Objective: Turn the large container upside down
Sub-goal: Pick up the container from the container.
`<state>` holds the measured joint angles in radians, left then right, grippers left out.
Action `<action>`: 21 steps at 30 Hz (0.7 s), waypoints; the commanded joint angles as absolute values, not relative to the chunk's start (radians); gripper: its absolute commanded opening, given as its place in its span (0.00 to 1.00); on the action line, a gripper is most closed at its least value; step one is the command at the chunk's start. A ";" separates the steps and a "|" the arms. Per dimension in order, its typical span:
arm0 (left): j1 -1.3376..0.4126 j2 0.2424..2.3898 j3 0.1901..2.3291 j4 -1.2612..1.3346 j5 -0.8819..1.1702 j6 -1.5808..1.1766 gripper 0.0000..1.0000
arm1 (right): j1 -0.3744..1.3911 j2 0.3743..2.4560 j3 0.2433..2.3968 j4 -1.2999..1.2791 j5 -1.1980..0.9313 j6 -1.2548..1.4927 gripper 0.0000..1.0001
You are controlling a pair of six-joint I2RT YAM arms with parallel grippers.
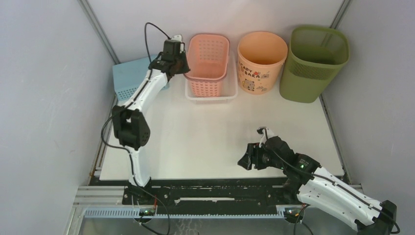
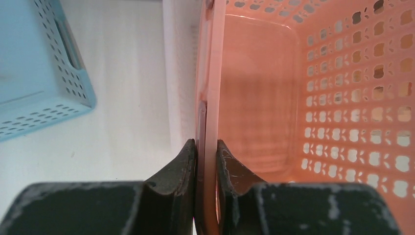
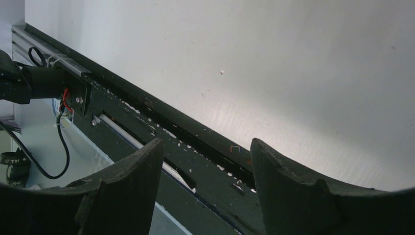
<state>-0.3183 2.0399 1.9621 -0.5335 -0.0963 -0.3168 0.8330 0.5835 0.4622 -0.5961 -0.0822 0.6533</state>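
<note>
Clamping the left gripper (image 2: pixel 206 146) on the pink basket (image 1: pixel 209 86), right gripper (image 3: pixel 205 145) wide, we are seemingly risking flipping it, not the large container (image 1: pixel 313 73).

blue basket (image 1: pixel 126 76) half hidden behind left arm (image 1: pixel 147 90), pink basket (image 2: pixel 342 98) cropped in wrist view, bucket (image 1: pixel 262 63) lettering readable

I'm looking into a robotics lab test cell: left arm (image 1: pixel 142 98) and right arm (image 1: pixel 337 193) bolted to a black rail (image 1: pixel 220 192), white table (image 1: pixel 205 137), plain grey walls (image 1: pixel 44 98), aluminium struts (image 1: pixel 98 29).
</note>
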 commanded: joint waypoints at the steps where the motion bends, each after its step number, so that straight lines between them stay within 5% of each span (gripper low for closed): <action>1: -0.312 1.812 1.941 -0.370 -0.018 -0.382 0.00 | 0.841 0.577 0.501 -0.573 -0.067 0.653 0.74; 7: -0.321 1.650 1.807 -0.386 0.055 -0.448 0.00 | 0.841 0.581 0.577 -0.607 -0.049 0.625 0.73; 21: -0.558 1.186 1.049 -0.313 -0.161 -0.561 0.00 | 0.839 0.564 0.771 -0.734 0.041 0.560 0.73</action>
<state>-0.5072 1.2808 1.1740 -0.4000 -0.0799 -0.4915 0.8330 0.5861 0.7311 -0.6949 0.0002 0.5858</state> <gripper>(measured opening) 0.210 0.737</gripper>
